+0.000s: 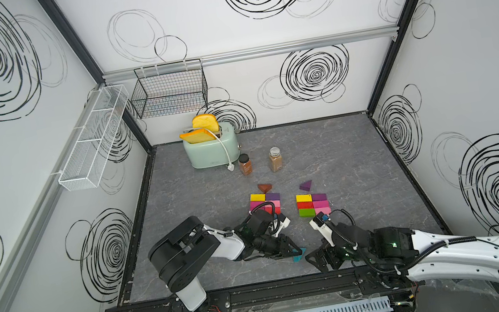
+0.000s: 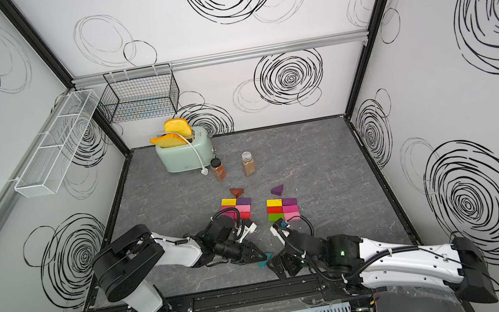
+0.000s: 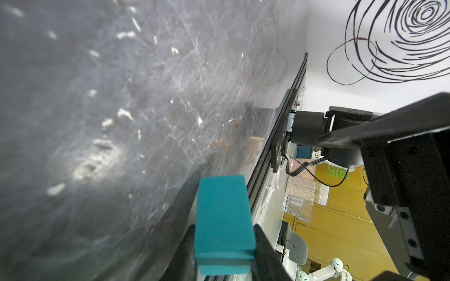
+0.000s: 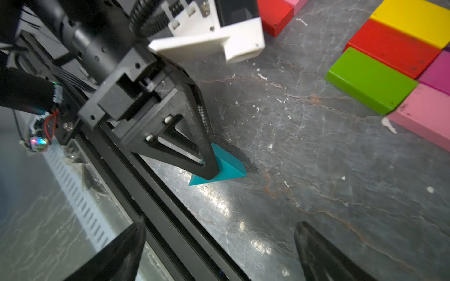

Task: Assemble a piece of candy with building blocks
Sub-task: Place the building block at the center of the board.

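Down near the front edge of the grey marbled tabletop, the left gripper has its black jaws pinched onto a teal triangular wooden wedge, one finger against each flat side. The wedge sits very low, though whether its lower edge touches the tabletop or hangs just above it I cannot tell. Just beside it, the right gripper points toward the wedge with its jaws spread wide and nothing between them. Farther back lie two clusters of flat painted wooden bricks, set a little apart from each other. The right cluster is a tight rectangle: yellow, red and green bricks in one column, with purple, magenta and pink bricks touching alongside. The left cluster is partly hidden by the left arm, with yellow, purple, magenta and pink bricks showing. A brown triangular wedge rests just behind the left cluster, and a purple triangular wedge just behind the right one.
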Robot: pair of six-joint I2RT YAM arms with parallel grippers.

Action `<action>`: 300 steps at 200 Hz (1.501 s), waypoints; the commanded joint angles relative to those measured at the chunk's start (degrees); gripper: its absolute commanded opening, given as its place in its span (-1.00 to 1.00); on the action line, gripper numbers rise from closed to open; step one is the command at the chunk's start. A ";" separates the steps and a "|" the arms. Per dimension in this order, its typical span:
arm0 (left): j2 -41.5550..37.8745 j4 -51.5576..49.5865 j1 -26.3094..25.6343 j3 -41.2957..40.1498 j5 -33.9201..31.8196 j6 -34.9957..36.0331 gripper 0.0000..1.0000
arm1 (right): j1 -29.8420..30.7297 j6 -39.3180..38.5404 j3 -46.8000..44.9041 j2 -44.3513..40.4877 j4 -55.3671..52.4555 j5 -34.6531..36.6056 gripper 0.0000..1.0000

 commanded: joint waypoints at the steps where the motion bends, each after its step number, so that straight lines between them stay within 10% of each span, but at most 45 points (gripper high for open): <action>1: 2.01 0.01 0.11 -0.30 0.72 -0.20 -0.57 | 1.87 -2.96 0.81 3.60 3.22 3.22 0.98; 54: 2.41 -0.20 0.10 -0.58 1.75 -0.10 -0.55 | 4.98 -5.05 1.69 10.67 8.66 9.82 0.98; 300: 3.59 5.54 0.98 -2.67 2.94 -2.26 -0.55 | 0.71 -1.14 -0.38 24.18 19.14 -1.39 0.49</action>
